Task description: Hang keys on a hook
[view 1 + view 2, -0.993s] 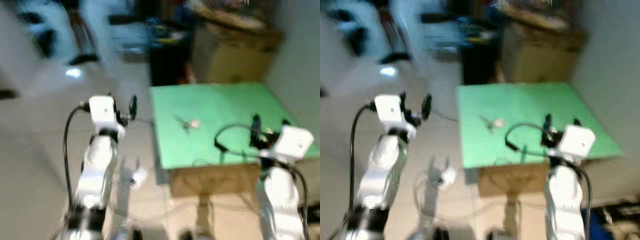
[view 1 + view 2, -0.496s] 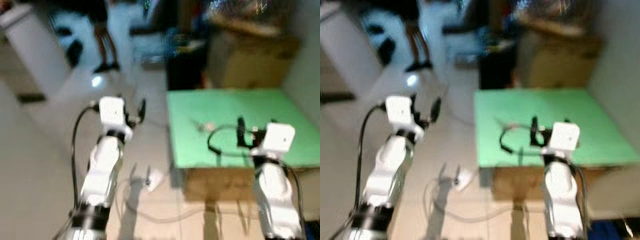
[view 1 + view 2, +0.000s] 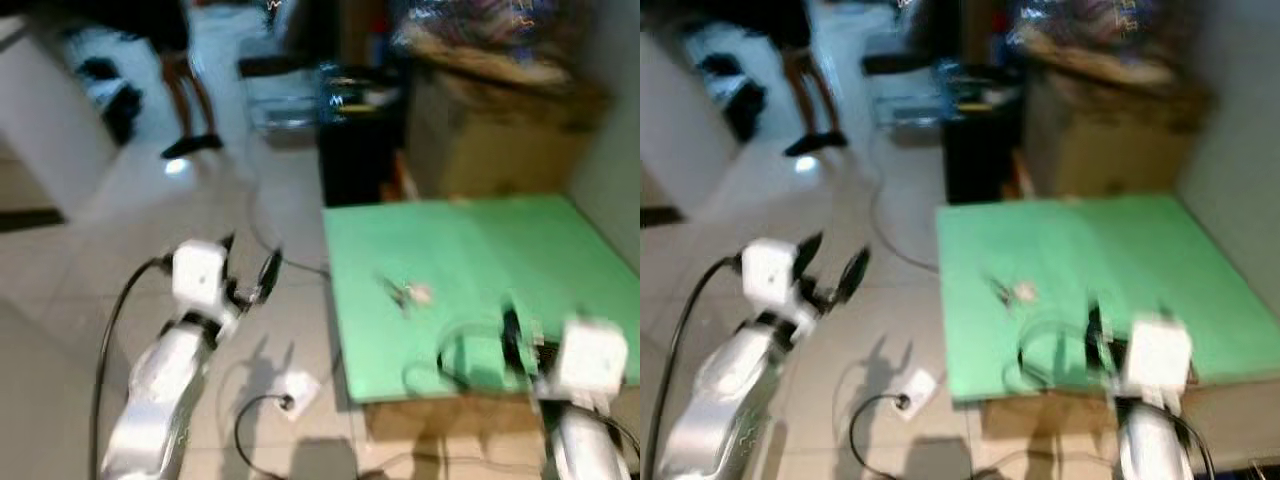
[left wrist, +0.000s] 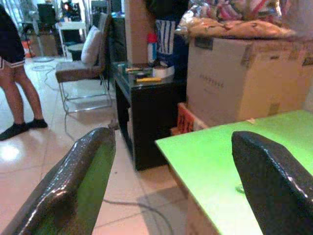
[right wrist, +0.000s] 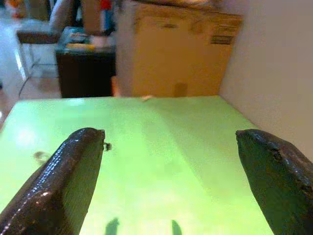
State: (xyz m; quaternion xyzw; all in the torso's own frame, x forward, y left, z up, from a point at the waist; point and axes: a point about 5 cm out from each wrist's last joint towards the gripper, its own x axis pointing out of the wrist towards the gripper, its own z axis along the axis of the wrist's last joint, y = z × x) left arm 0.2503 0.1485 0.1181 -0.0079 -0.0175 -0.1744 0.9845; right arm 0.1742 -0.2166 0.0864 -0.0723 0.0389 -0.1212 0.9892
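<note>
A small bunch of keys (image 3: 405, 292) lies on the green table top (image 3: 470, 250), left of its middle. In the right wrist view a small part of the keys (image 5: 41, 156) shows beside one finger. My right gripper (image 5: 171, 196) is open with nothing in it and hangs over the table's near edge (image 3: 520, 340). My left gripper (image 3: 250, 272) is open and empty, held above the tiled floor to the left of the table. In the left wrist view its fingers (image 4: 78, 181) frame the table's far corner. I see no hook.
A black cabinet (image 3: 360, 140) and a large cardboard box (image 3: 490, 130) stand behind the table. A person's legs (image 3: 185, 90) are at the far left by a chair (image 4: 83, 63). A white power plug (image 3: 293, 392) and cable lie on the floor. A wall runs along the right.
The camera has shifted, so the table now sits lower in the blurred picture. Both arms appear lower in the frame. The keys lie where they were.
</note>
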